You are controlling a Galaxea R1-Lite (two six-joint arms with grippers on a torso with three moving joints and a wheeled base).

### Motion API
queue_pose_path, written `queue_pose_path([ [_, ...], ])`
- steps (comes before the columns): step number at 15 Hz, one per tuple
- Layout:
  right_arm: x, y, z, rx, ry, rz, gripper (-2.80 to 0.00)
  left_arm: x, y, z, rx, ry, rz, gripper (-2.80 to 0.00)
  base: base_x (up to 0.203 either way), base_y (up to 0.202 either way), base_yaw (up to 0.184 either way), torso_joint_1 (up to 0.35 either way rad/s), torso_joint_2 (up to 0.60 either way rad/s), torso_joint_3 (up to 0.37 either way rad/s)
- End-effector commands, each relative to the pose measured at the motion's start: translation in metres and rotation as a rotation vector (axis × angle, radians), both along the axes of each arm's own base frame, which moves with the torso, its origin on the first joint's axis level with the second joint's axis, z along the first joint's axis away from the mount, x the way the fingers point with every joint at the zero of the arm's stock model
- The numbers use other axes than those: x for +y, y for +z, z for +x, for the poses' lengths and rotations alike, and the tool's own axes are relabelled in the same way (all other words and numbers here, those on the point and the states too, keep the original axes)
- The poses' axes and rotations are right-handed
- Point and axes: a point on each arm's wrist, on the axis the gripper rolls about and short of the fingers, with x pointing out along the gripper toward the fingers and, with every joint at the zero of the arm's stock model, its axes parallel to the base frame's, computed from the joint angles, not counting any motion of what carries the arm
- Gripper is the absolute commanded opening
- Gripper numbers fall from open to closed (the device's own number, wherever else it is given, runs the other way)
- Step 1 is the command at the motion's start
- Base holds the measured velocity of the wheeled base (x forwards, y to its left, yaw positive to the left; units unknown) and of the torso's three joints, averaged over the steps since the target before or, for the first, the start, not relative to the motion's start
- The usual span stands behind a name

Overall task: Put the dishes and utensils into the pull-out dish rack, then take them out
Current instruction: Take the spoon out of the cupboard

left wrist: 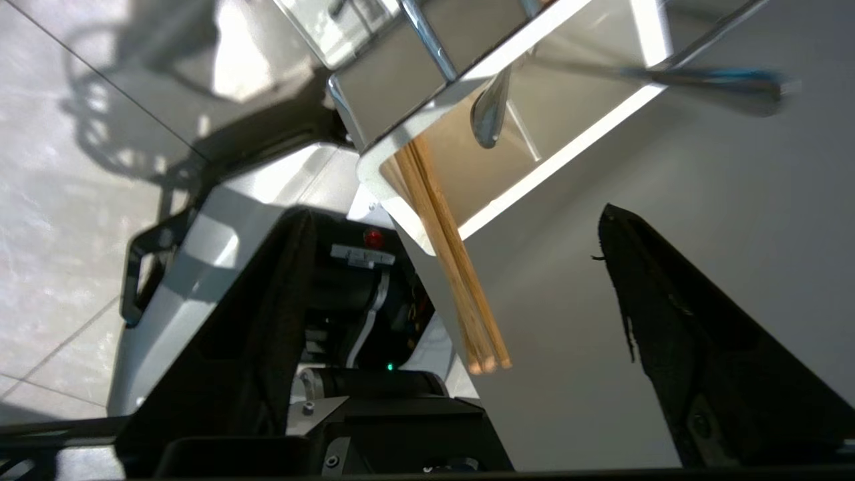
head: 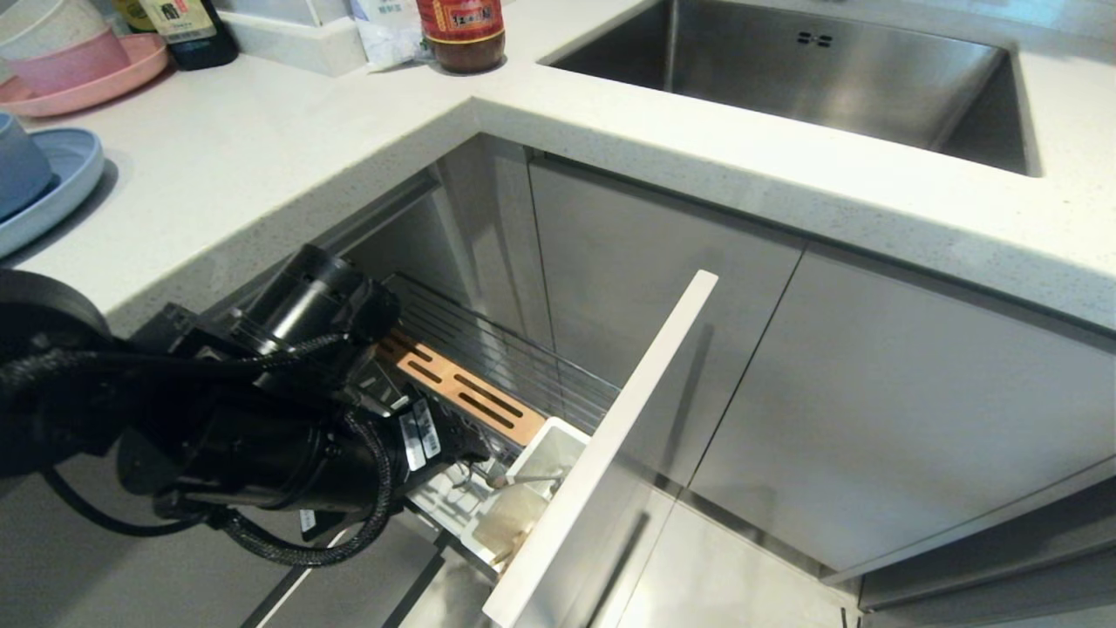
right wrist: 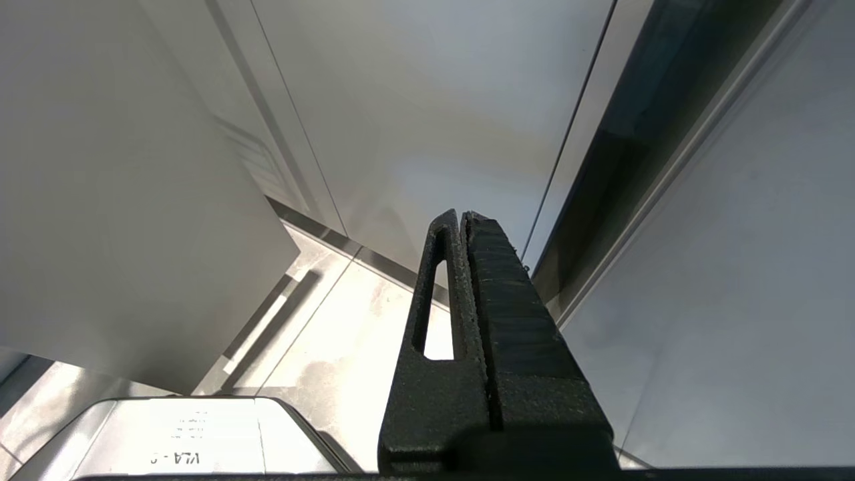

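left tool (left wrist: 454,220) spread wide, right tool (right wrist: 461,217) pressed together

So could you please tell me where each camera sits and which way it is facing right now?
Head view: high on the robot, looking down at the countertop, sink and pull-out dish rack; left arm shows.
Left wrist view: behind the open left gripper, facing the cutlery cup with chopsticks and spoon.
Right wrist view: behind the shut right gripper, facing cabinet fronts.
Head and left wrist views share the cutlery cup.
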Motion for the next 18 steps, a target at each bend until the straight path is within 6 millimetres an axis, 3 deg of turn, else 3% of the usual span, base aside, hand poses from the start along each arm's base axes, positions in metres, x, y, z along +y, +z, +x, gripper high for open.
queue_pose_path([
  [1,0.0,0.0,0.0,-0.001,0.0,0.0,-2.8,-0.011,-0.029,0.008,0.09,-0.027,0.028,0.0,0.0,0.0,0.0,0.0,0.0,0.0],
  [5,0.0,0.0,0.0,-0.003,0.0,0.0,-2.8,-0.028,-0.052,0.023,0.125,-0.047,0.039,0.0,0.0,0.0,0.0,0.0,0.0,0.0],
  [9,0.0,0.0,0.0,-0.002,0.0,0.0,-2.8,-0.034,-0.062,0.039,0.119,-0.036,0.018,0.0,0.0,0.0,0.0,0.0,0.0,0.0],
  [18,0.0,0.0,0.0,-0.003,0.0,0.0,-2.8,-0.036,-0.059,0.051,0.08,-0.031,-0.022,0.0,0.0,0.0,0.0,0.0,0.0,0.0],
])
